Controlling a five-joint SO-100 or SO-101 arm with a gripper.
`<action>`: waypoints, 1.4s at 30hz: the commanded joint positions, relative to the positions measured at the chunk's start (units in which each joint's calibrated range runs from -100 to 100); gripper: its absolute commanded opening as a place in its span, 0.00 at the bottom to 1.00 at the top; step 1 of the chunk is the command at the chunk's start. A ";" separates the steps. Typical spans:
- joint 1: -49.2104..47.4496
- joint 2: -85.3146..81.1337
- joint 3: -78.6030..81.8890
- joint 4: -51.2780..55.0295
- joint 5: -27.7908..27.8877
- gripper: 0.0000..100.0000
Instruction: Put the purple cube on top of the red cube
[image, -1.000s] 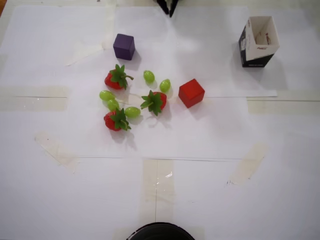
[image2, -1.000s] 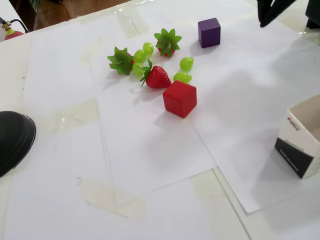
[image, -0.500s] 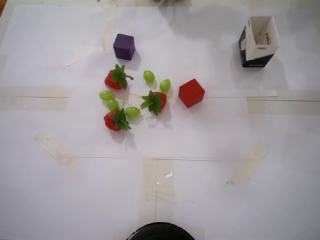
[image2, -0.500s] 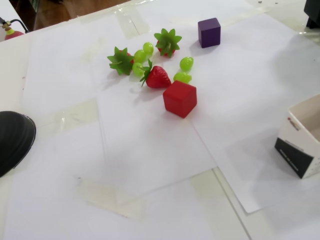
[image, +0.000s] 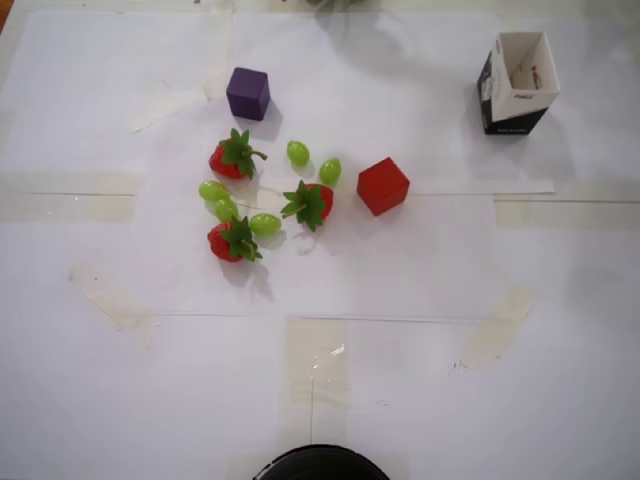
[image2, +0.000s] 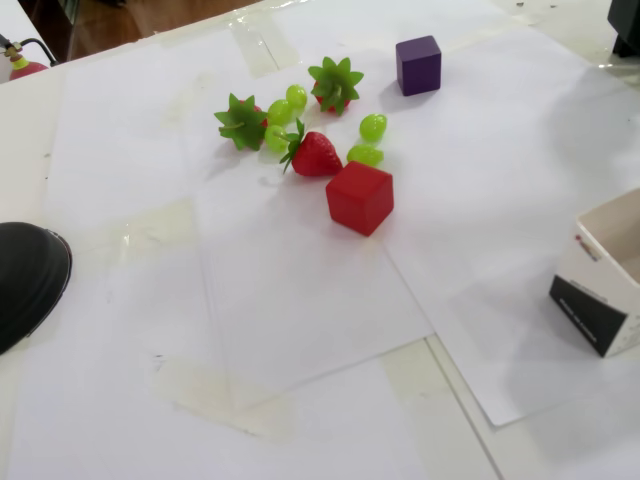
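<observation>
Purple cube (image: 248, 93): sits alone on the white paper covering the desk (image: 480, 400), upright, flat on one face, nothing touching it. In the overhead view it lies toward 11 o'clock from the centre of the sheet.

Red cube (image: 383, 186): toward 4 o'clock from the purple one in the overhead view, well apart from it, top face bare. Turned slightly, edges not square to the purple cube's.

Between and beside them: three strawberries (image: 233, 157) with green leaves and a scatter of green grapes (image: 298, 153). Nearest grape lies just beside the red cube's left side in the overhead view; cannot tell if it touches. In the fixed view the purple cube (image2: 418, 65) stands at about 1 o'clock from the red cube (image2: 360, 198), fruit cluster off to 10 o'clock.

Open paper box (image: 518, 82) stands far off at 3 o'clock of the purple cube, clear of the route.

Tool: not in either view. Cannot tell how far open it is or whether it holds anything; both cubes rest free on the desk. Which way the purple cube lies from the tool cannot be fixed.

Judgement: pick not yet begun. The carry runs purple to red, toward 4 o'clock overhead, passing close by two grapes; a low carry could knock them.
</observation>
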 joint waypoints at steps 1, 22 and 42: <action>1.51 7.06 -7.27 0.75 0.73 0.00; 4.38 14.80 -2.27 -10.20 1.42 0.05; 2.32 12.56 7.46 -15.43 -2.49 0.28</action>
